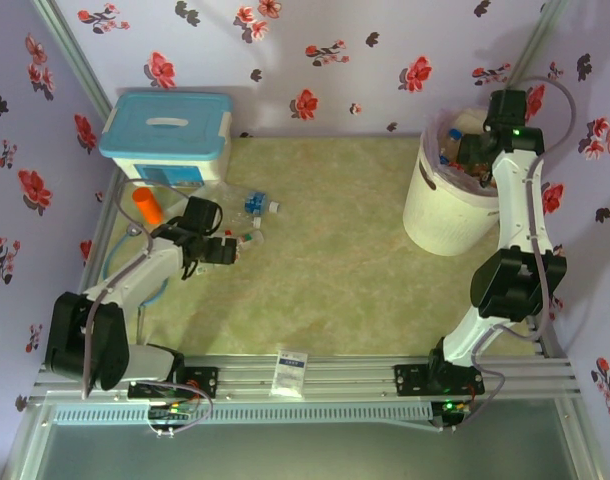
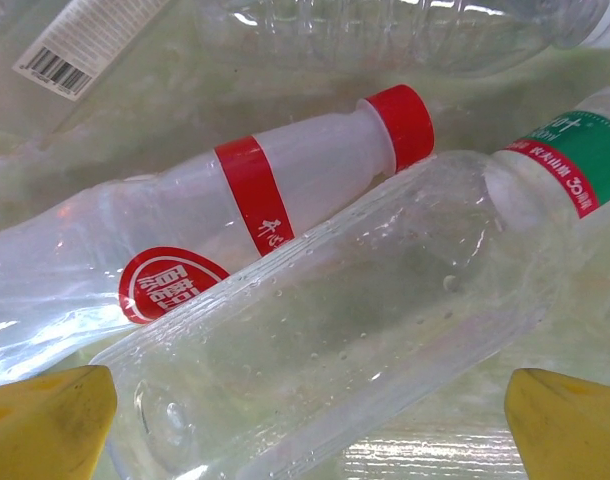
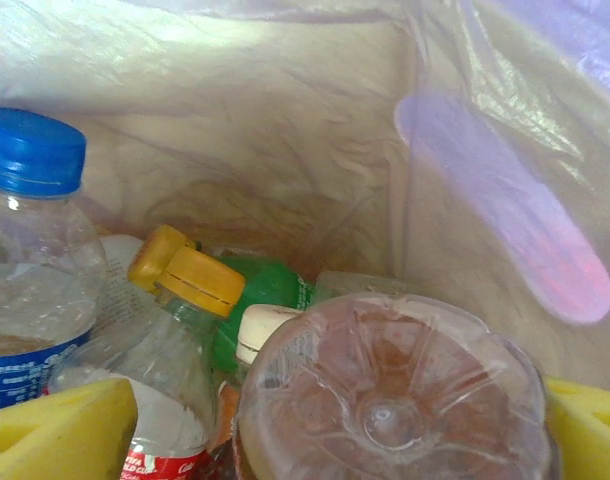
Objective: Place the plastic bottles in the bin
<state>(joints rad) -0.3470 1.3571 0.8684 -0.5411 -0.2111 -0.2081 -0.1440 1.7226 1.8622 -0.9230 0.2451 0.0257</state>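
A: What is left undone?
B: Several plastic bottles [image 1: 251, 206] are seen lying on the worktop [image 1: 345, 290], far left; the left jaws are spread wide either side of a clear bottle [image 2: 325, 330], not yet closed.
A: And at the right?
B: The bin [image 1: 435, 215] is found well stocked; the right jaws are held open inside its rim, a brownish bottle [image 3: 395, 390] apparently released between them.

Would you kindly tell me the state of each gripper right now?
Left gripper: open above a clear bottle.
Right gripper: open, a brownish bottle between its jaws.
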